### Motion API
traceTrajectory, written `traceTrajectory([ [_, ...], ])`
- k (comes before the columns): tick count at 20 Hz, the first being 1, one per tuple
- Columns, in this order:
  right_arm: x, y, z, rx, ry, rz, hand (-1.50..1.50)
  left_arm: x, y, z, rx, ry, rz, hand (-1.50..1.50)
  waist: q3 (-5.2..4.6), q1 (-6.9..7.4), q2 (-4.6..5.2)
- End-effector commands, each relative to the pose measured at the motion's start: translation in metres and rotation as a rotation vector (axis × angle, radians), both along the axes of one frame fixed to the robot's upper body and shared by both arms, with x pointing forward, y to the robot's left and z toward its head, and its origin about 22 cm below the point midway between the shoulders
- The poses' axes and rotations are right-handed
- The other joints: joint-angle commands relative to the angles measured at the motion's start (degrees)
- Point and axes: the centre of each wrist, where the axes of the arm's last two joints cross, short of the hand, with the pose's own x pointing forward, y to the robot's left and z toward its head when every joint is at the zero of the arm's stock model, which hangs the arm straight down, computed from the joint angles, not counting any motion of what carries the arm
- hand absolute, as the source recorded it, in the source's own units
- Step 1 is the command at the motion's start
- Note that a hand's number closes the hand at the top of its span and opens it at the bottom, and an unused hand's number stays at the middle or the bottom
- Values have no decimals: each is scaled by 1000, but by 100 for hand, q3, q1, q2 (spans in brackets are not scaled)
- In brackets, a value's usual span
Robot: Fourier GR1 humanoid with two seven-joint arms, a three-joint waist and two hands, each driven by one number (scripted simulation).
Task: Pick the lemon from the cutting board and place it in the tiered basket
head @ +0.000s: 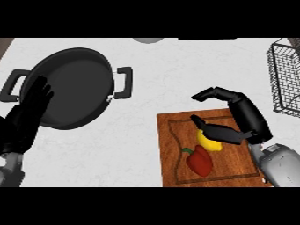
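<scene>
a wooden cutting board (178, 149) is seen lying on the white table (178, 70), toward the lower right of the head view. on the board a yellow lemon (209, 144) is found near the middle, and a red pepper (199, 162) is set just below it, touching or nearly touching the lemon's lower edge.

the right hand (239, 116) is held over the board's right part. its thumb (207, 125) is laid across the top of the lemon, while the fingers (210, 93) are arched out past the board's upper edge, above the bare table. the hand is seen spread and bent, not closed round the fruit; whether the lemon is actually touched by the thumb cannot be told. the grey forearm is seen entering from the lower right corner.

a black pan (67, 85) with two side handles is placed on the left half of the table, well apart from the board. the left hand (29, 114) is shown at the left edge, fingers straight and pointing up, overlapping the pan's left rim in the view.

a dark wire basket (295, 83) is seen at the right edge, up beyond the board, and nothing can be made out inside it.
</scene>
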Motion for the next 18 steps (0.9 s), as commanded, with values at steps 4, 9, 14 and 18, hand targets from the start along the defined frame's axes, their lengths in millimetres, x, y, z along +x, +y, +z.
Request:
traceTrajectory([
  [4, -51, 20, -17, -26, -131, -40, -150, -8, 3, -23, -7, 59, -106, 0, 13, 72, 22],
  [9, -44, -20, 24, -364, -248, -35, -150, -6, 14, -17, 11, 58, -64, 0, 3, 37, -6],
  [14, -48, -44, 68, -810, -218, 7, -150, -4, 5, -10, -3, 62, -81, 0, -16, 11, -55],
  [18, -71, -36, 74, -1099, -52, 156, -150, -12, 9, -23, 8, 78, -71, 0, -31, 76, -48],
])
